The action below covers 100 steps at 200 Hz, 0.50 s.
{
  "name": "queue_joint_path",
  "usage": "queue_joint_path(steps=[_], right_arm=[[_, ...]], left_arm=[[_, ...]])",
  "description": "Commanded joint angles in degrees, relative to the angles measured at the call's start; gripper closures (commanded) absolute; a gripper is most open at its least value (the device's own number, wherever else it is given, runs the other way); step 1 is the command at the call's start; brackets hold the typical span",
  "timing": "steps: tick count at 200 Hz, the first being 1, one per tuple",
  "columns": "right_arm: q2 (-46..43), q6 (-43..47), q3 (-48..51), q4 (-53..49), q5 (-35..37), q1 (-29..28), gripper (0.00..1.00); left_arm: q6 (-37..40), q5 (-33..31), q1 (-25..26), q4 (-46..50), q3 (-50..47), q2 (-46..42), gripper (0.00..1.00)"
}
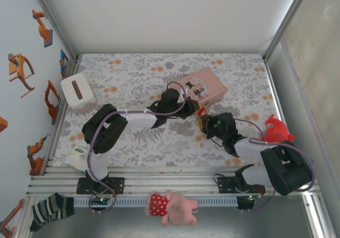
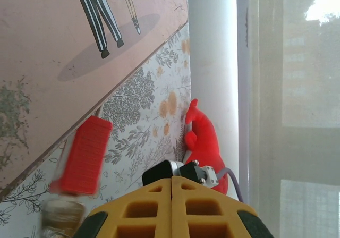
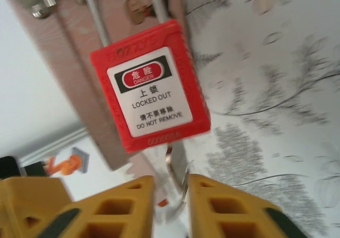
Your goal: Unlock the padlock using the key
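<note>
The padlock (image 3: 150, 86) is mid-table, just on the near side of the pink box (image 1: 204, 86). The key (image 3: 178, 163) sticks out of its bottom end, in the gap between the slightly parted fingers of the right claw (image 3: 171, 206). Just left of the padlock, the left claw (image 2: 171, 195) is pressed closed, holding nothing.

— What's on the floral table (image 1: 133, 73)?
— A pink box (image 1: 204, 85) toward the back, a white tissue box (image 1: 77, 93) far left, a red toy (image 1: 276, 129) right
— And nearest?
— A plush pig (image 1: 170, 206), a striped sock (image 1: 50, 210)
</note>
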<state>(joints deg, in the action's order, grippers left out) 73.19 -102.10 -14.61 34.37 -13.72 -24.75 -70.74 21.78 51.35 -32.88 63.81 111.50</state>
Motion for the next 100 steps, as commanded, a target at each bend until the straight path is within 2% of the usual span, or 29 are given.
queue_joint_path(steps=[1, 29, 51, 71, 86, 100], right_arm=[[-5.2, 6.8, -2.8, -12.4, 2.9, 0.5, 0.68], [-17.3, 16.5, -6.0, -31.4, 8.1, 0.7, 0.64], [-23.0, 21.8, -7.9, -41.5, 10.1, 2.4, 0.62], [-22.6, 29.2, -11.5, -47.8, 9.9, 4.1, 0.6], [-19.9, 40.6, -15.6, -50.8, 9.4, 4.4, 0.59], [-16.4, 49.9, -19.4, -53.0, 8.4, 4.5, 0.57]], left_arm=[[-0.1, 0.9, 0.2, -1.7, -1.2, -1.8, 1.0], [0.2, 1.5, 0.1, -0.9, -1.3, -1.8, 1.0], [0.6, 2.0, -0.2, -0.3, -1.1, -1.7, 1.0], [2.3, 2.5, -0.4, 2.0, -1.0, -2.3, 1.0], [4.4, 2.7, -0.5, 4.8, -1.4, -3.3, 1.0], [7.7, 1.9, -0.6, 9.3, -1.9, -4.9, 0.88]])
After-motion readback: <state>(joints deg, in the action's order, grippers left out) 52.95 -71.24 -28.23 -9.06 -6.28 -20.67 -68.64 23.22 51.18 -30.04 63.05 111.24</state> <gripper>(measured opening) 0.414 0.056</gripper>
